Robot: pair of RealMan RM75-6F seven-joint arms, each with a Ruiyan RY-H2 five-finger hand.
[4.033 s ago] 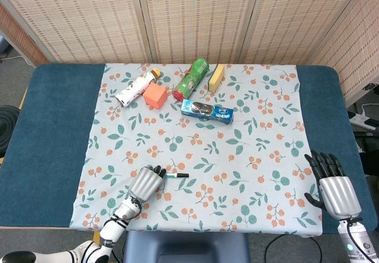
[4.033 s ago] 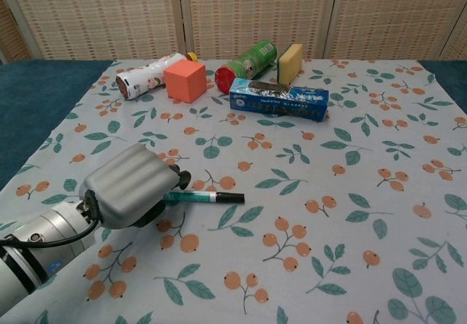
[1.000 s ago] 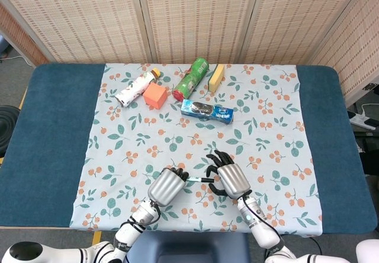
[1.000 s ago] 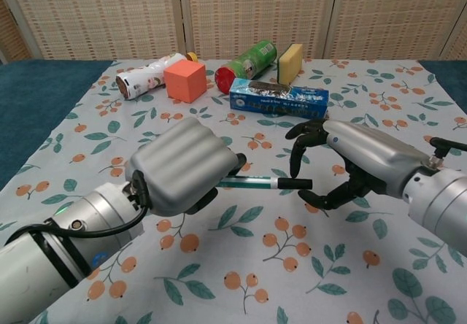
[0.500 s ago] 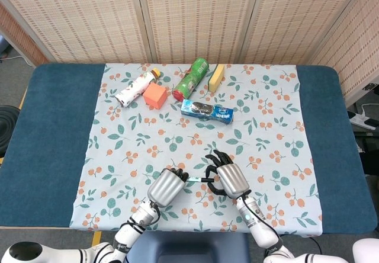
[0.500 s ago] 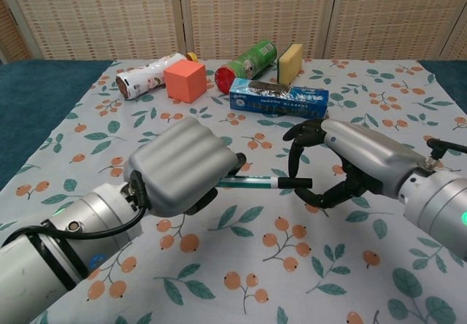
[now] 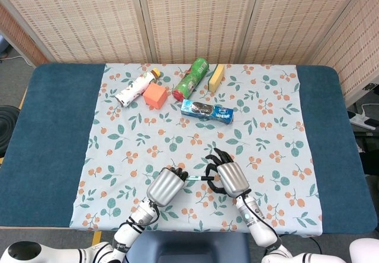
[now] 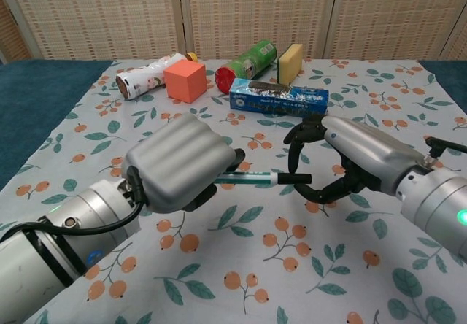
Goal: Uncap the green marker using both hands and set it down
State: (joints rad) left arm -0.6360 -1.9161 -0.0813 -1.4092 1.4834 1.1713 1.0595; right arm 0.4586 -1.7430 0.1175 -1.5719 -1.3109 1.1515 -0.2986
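The green marker (image 8: 250, 179) is lifted level above the flowered cloth (image 8: 379, 98), its black cap (image 8: 295, 179) pointing right. My left hand (image 8: 175, 165) grips its barrel in a fist; the head view shows this hand (image 7: 164, 186) near the table's front edge with the marker (image 7: 194, 179) sticking out to the right. My right hand (image 8: 350, 156) faces it, with a fingertip (image 8: 294, 165) just above the cap and the thumb curved a little below. I see no firm pinch on the cap. In the head view the right hand (image 7: 230, 178) sits close beside the left.
At the back of the cloth lie a white bottle (image 7: 137, 87), an orange cube (image 7: 156, 95), a green can (image 7: 190, 79), a yellow sponge (image 7: 217, 77) and a blue box (image 7: 206, 112). Blue table surface (image 7: 53, 132) flanks the cloth on both sides.
Over four seconds my left hand lifted the marker off the cloth and my right hand came in from the far right. In the last half second its fingers drew closer around the cap.
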